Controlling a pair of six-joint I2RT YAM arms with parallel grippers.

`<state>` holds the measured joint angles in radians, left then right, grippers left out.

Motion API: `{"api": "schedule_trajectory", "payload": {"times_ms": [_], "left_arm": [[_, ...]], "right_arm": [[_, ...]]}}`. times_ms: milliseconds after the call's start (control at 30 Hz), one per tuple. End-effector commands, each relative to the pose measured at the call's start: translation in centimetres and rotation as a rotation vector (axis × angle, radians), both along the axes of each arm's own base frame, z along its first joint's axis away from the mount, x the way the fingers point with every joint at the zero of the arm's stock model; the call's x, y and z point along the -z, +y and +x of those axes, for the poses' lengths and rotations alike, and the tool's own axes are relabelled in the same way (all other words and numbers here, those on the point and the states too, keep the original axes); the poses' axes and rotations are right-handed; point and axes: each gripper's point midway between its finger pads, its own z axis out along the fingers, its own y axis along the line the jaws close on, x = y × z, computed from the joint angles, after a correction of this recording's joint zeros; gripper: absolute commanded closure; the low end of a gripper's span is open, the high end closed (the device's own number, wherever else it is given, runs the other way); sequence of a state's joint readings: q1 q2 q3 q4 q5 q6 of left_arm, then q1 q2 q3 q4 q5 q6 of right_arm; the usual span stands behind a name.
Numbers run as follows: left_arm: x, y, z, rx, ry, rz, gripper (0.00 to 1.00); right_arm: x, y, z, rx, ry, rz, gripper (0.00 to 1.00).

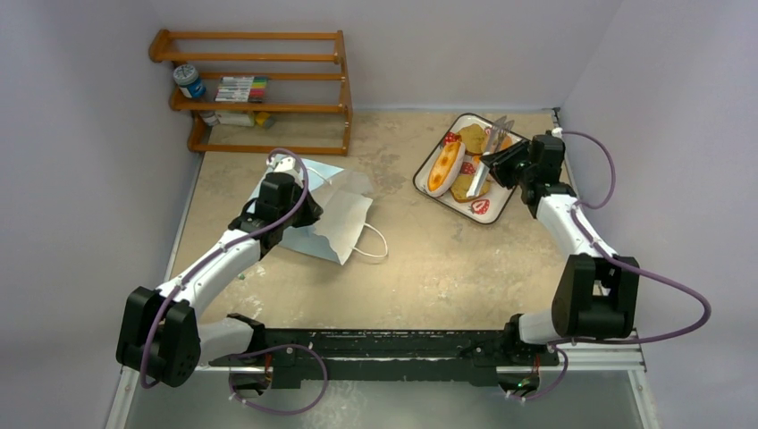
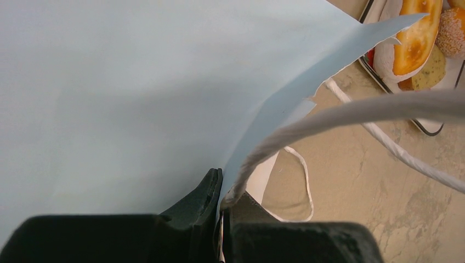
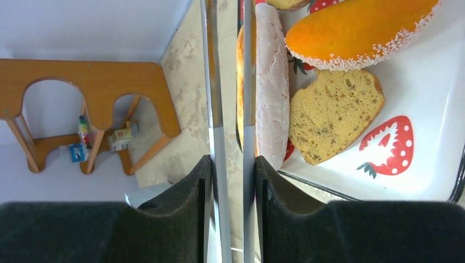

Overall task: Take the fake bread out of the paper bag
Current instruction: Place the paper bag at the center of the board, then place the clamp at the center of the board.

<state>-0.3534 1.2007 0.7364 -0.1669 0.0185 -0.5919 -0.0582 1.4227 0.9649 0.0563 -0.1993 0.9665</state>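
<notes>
At right gripper (image 3: 233,164): clamped on tongs (image 3: 213,82), blades drawn near together, held over tray (image 3: 433,181). At left gripper (image 2: 222,203): pinched shut on bag (image 2: 109,82) rim, beside handle (image 2: 351,112). On tray, well apart from bag: roll (image 3: 271,82), doughnut (image 3: 362,33), slice (image 3: 334,115), second slice (image 1: 472,138). No bread seen in or beside bag; interior not shown, so emptiness unconfirmed. Judged complete or nearly so, with four pieces out. Left, if anything: check inside bag.
</notes>
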Motion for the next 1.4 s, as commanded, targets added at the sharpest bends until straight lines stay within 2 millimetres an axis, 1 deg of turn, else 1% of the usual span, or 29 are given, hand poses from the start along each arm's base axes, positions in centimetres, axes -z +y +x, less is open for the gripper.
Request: {"api": "schedule_trajectory", "payload": {"times_ms": [0, 100, 167, 300, 400, 500, 600, 633, 667, 767, 900, 1000, 1100, 1167, 1200, 1233, 1267, 1300, 1367], "left_arm": [[-0.8, 0.3, 0.9, -0.055, -0.050, -0.043, 1.00], [-0.1, 0.7, 0.8, -0.101, -0.044, -0.060, 1.00], [0.4, 0.9, 0.9, -0.132, -0.036, -0.079, 1.00], [1.4, 1.7, 1.2, -0.196, -0.023, -0.100, 1.00], [1.6, 2.1, 1.2, -0.224, -0.024, -0.115, 1.00], [1.6, 2.6, 0.8, -0.257, -0.030, -0.121, 1.00], [1.2, 3.1, 0.6, -0.286, -0.048, -0.135, 1.00], [1.0, 3.1, 0.5, -0.291, -0.052, -0.141, 0.98], [0.9, 3.2, 0.5, -0.295, -0.056, -0.146, 0.93], [0.3, 3.2, 0.4, -0.298, -0.069, -0.159, 0.80], [-0.7, 3.0, 0.7, -0.283, -0.092, -0.163, 0.62], [-1.8, 3.1, 1.1, -0.279, -0.109, -0.145, 0.51], [-3.4, 3.1, 1.6, -0.276, -0.138, -0.143, 0.43], [-4.4, 2.9, 1.8, -0.267, -0.151, -0.150, 0.40], [-4.8, 2.8, 1.9, -0.262, -0.154, -0.154, 0.39], [-5.2, 2.7, 2.0, -0.258, -0.158, -0.159, 0.38], [-5.5, 2.6, 2.0, -0.259, -0.163, -0.165, 0.37], [-5.8, 2.6, 1.9, -0.261, -0.169, -0.174, 0.36], [-6.5, 2.6, 1.9, -0.271, -0.183, -0.195, 0.34]], "right_arm": [[-4.8, 0.7, 0.6, -0.054, -0.125, -0.102, 0.71], [-5.0, 3.0, 0.4, -0.128, -0.122, -0.175, 0.72], [-4.9, 6.0, 0.1, -0.204, -0.112, -0.228, 0.73], [-3.5, 11.6, -1.0, -0.327, -0.077, -0.302, 0.74], [-1.9, 15.2, -1.9, -0.401, -0.053, -0.344, 0.73], [0.6, 18.3, -2.9, -0.481, -0.015, -0.380, 0.73], [3.1, 20.9, -3.7, -0.543, 0.018, -0.431, 0.73], [3.8, 21.6, -4.0, -0.559, 0.029, -0.453, 0.73], [4.4, 22.3, -4.2, -0.572, 0.039, -0.473, 0.72], [6.2, 23.5, -4.5, -0.594, 0.063, -0.519, 0.70], [7.8, 23.8, -4.4, -0.606, 0.081, -0.549, 0.66], [8.9, 24.2, -4.4, -0.620, 0.090, -0.574, 0.62], [9.7, 24.7, -4.3, -0.639, 0.103, -0.593, 0.57], [10.1, 24.8, -4.4, -0.645, 0.112, -0.606, 0.53], [10.2, 24.8, -4.4, -0.644, 0.114, -0.614, 0.49], [10.2, 24.8, -4.4, -0.644, 0.117, -0.618, 0.47], [10.2, 24.8, -4.5, -0.643, 0.119, -0.622, 0.42], [10.2, 24.7, -4.6, -0.640, 0.120, -0.625, 0.33], [10.1, 24.5, -4.5, -0.634, 0.119, -0.632, 0.30]]}}
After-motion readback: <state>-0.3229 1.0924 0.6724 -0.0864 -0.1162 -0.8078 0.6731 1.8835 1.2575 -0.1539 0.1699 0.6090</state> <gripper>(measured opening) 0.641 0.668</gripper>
